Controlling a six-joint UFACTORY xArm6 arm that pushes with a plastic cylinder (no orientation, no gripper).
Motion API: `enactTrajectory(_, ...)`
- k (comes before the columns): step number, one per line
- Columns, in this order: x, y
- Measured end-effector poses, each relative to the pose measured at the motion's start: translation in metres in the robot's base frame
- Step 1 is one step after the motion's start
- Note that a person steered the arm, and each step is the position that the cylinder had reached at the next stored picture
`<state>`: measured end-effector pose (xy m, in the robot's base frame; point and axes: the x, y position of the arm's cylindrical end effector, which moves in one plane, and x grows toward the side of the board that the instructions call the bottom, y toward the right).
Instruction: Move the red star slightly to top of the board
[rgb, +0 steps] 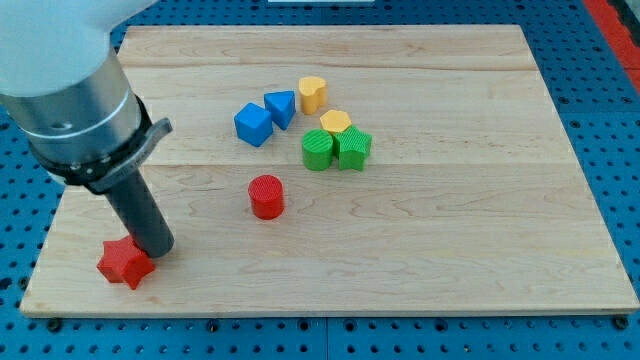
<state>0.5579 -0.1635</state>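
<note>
— While my tip (157, 250) rests against the red star (125, 263), just to the tip's lower left at the worktop (450, 260)'s near corner, how will it handle?
— Light, rigid, likely to spin; push its bottom edge centrally. No claw exists here, so nothing spreads or pinches.

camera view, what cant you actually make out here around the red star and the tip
- Whether my tip touches the red star-shaped block: camera view, the dark rod covers the star's upper right edge.
- The arm above the grey collar: cut off by the view's top and left edges.
- The yellow block: partly hidden by two green blocks.
</note>
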Motion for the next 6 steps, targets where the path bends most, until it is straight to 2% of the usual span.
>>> enactTrajectory(2,0.046,0.01)
enactTrajectory(3,0.057,-0.004)
enactTrajectory(4,0.047,-0.037)
enactTrajectory(5,0.036,-0.043)
enactTrajectory(6,0.037,-0.011)
